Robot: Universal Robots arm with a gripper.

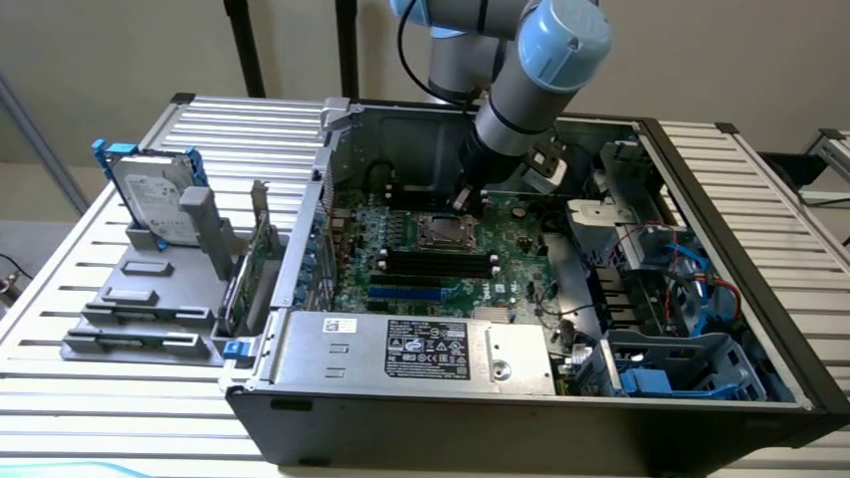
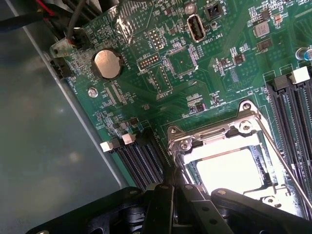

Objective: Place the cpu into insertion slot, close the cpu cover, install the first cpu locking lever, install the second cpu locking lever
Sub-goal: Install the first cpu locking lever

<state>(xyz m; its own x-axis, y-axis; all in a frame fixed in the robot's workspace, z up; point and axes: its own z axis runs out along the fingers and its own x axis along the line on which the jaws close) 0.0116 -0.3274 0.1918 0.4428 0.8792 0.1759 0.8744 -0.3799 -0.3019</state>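
Observation:
The insertion slot [image 1: 445, 231] sits mid-board inside the open computer case. In the wrist view the silvery cpu cover [image 2: 214, 139] lies flat over it, and the pale cpu [image 2: 229, 168] shows through the cover's window. A thin wire locking lever [image 2: 282, 161] runs along one side of the socket. My gripper [image 2: 171, 187] is shut, its black fingertips together right at the socket's corner beside the memory slots, with nothing visible between them. In the exterior view the gripper [image 1: 465, 202] hangs just behind the socket.
Long black memory slots [image 1: 432, 264] lie in front of the socket, and a grey labelled power-supply box [image 1: 412, 344] fills the case's front. A blue drive cage [image 1: 678, 368] and cables crowd the exterior view's right. A hard drive [image 1: 153, 199] stands on a grey rack outside the case.

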